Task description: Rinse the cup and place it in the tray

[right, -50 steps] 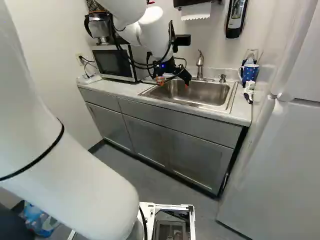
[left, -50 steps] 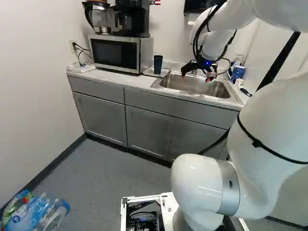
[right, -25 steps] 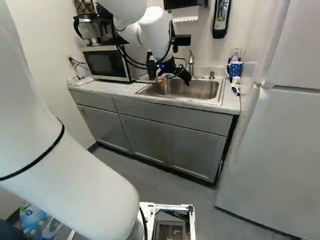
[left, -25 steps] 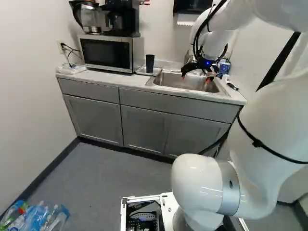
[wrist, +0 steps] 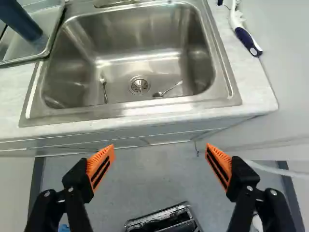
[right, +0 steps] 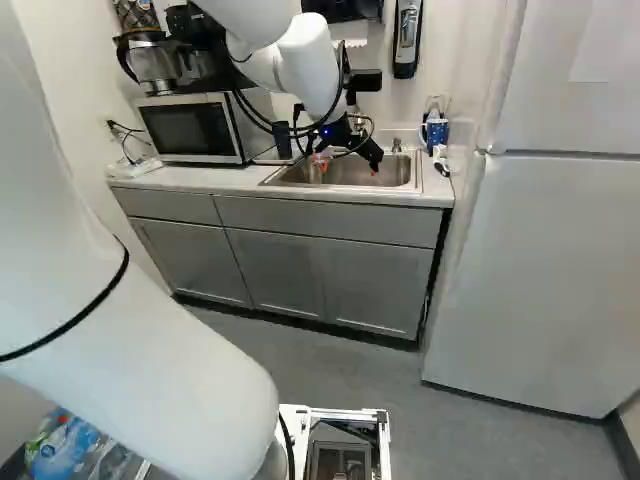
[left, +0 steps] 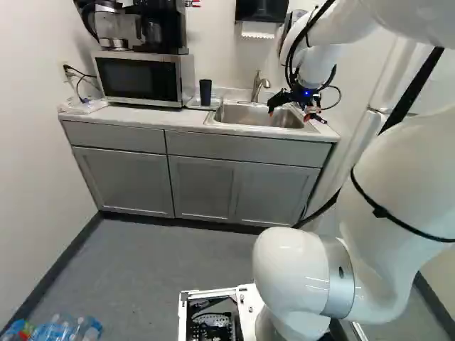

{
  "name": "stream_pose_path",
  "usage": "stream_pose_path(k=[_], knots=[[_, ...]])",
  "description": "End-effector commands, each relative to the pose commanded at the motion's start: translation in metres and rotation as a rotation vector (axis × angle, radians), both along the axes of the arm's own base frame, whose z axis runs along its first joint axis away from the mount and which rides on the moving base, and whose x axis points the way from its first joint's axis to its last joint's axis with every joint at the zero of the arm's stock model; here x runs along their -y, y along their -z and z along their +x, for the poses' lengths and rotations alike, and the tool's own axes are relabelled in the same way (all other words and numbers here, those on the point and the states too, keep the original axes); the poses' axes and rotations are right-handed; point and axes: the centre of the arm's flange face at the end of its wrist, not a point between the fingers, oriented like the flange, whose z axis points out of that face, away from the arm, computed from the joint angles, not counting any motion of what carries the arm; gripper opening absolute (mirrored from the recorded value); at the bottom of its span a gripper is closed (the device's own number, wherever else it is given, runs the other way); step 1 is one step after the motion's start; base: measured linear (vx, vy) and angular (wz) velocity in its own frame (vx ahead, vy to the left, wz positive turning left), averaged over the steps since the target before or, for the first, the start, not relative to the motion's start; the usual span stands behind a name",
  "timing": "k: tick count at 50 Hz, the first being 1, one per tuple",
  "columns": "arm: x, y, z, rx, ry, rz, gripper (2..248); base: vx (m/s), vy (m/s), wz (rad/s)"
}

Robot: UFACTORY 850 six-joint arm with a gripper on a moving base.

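1. Hand: wide, its two fingers well apart. In the wrist view the space between the orange pads of the hand holds no object.
2. Cup: dark, upright, standing in the tray, well apart from the fingers.
3. Tray: clear, on the bench, just beside the sink, between it and the microwave.
4. Sink: steel, ahead of the hand in the wrist view. Round drain in its floor; one spoon to either side of the drain, the second spoon lying at a slant.
5. Faucet: at the back of the sink, upright. Water flow: cannot tell.
6. Brush: white with a dark blue grip, on the bench beside the sink, on the side away from the tray. Spotted blue mug near it, at the bench's end by the refrigerator.
7. Coffee maker: on top of the microwave.
8. Wall above the bench: paper towel dispenser and soap dispenser.
9. Plastic bottles: low at the left of both base views, partly cut off.
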Motion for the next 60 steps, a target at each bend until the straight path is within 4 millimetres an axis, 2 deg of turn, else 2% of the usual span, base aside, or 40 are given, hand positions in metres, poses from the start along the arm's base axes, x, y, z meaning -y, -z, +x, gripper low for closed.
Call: stream_pose_path(k=[33, 49, 60], knots=[[0.0000, 0.0000, 0.0000, 0.000, 0.000, 0.000, 247, -0.090, 0.069, -0.276], [0.0000, 0.0000, 0.0000, 0.000, 0.000, 0.000, 247, -0.078, 0.017, -0.232], [0.0000, 0.0000, 0.0000, 0.000, 0.000, 0.000, 247, -0.012, 0.003, -0.029]])
